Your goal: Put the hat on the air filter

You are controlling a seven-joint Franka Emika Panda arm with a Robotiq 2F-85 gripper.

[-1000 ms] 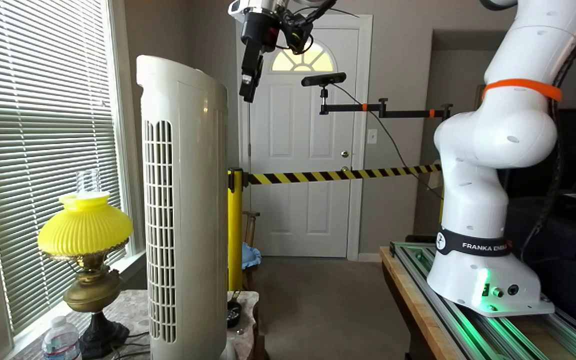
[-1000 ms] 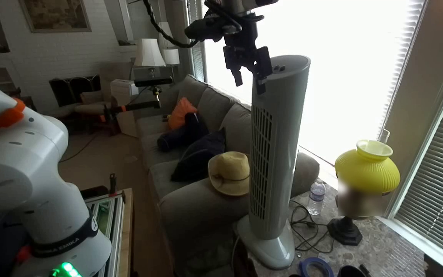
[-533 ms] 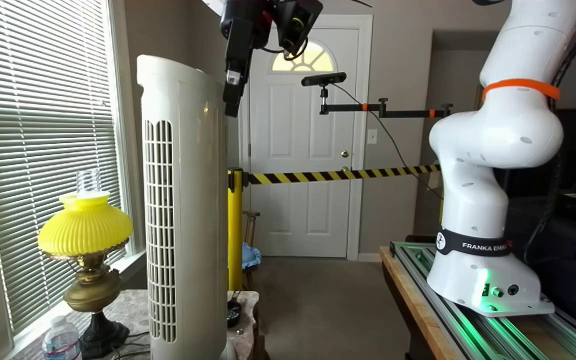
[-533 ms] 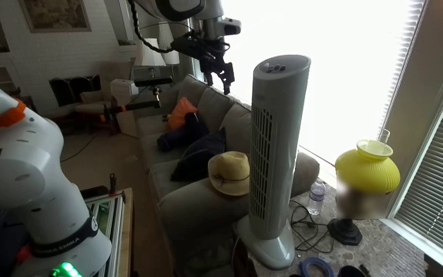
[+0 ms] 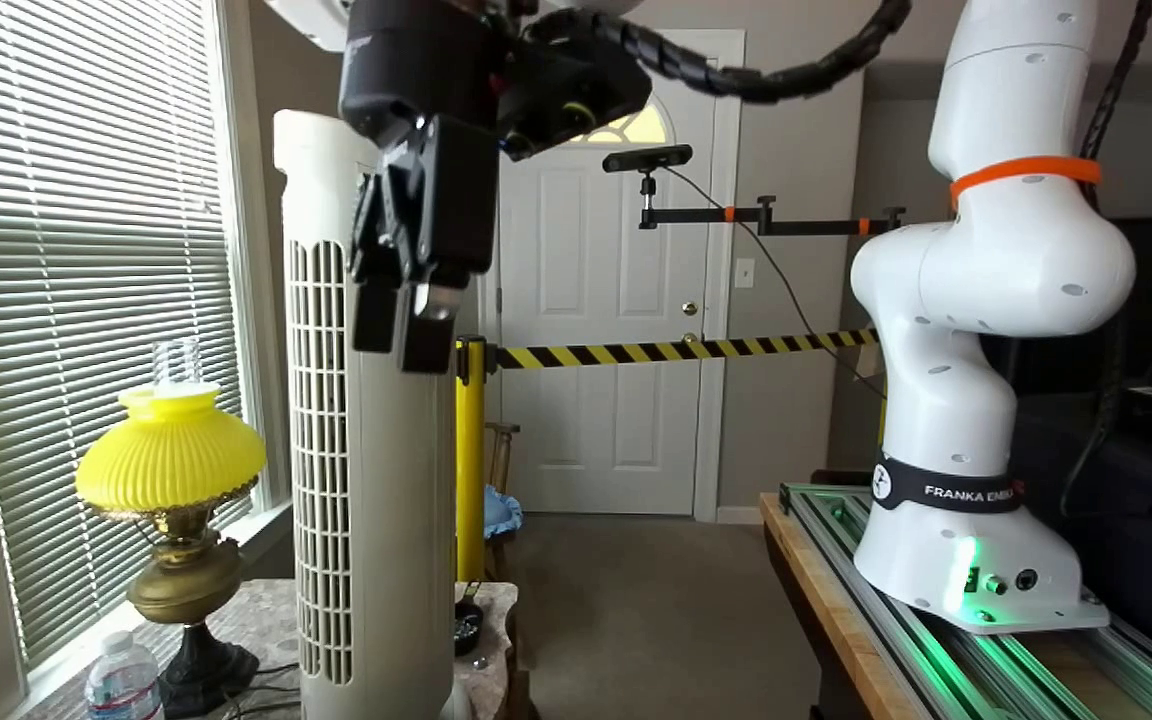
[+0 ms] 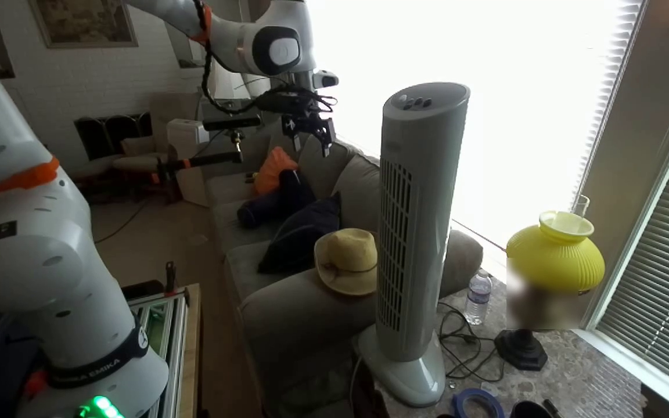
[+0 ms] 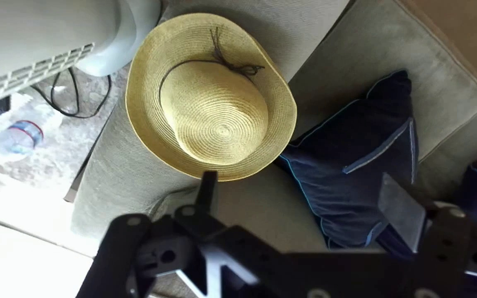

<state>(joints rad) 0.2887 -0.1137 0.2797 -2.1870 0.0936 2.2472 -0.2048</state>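
In wrist view, hat (image 7: 213, 101) is seen ungrasped on sofa arm (image 7: 118, 176), between ten and eleven o'clock from spread end effector (image 7: 298, 180); grasp, lift and placement on air filter (image 7: 50, 31), ten o'clock of hat, are all judged undone.

In an exterior view, open air lies between the gripper (image 6: 311, 148) and the hat (image 6: 351, 251), which rests lower, nearer and to the right on the sofa arm (image 6: 297, 310). The filter (image 6: 421, 226) blocks the right side just beside the hat, hiding part of the brim; whether they touch cannot be told. Above its top the way is free. The lamp (image 6: 555, 254) and bottle (image 6: 478, 297) stand farther right; a pillow (image 6: 302, 235) lies just beside the brim, left and far, and a camera (image 6: 232, 123) juts in farther left. In the wrist view the jaws stand wide apart and the crown is open from above.
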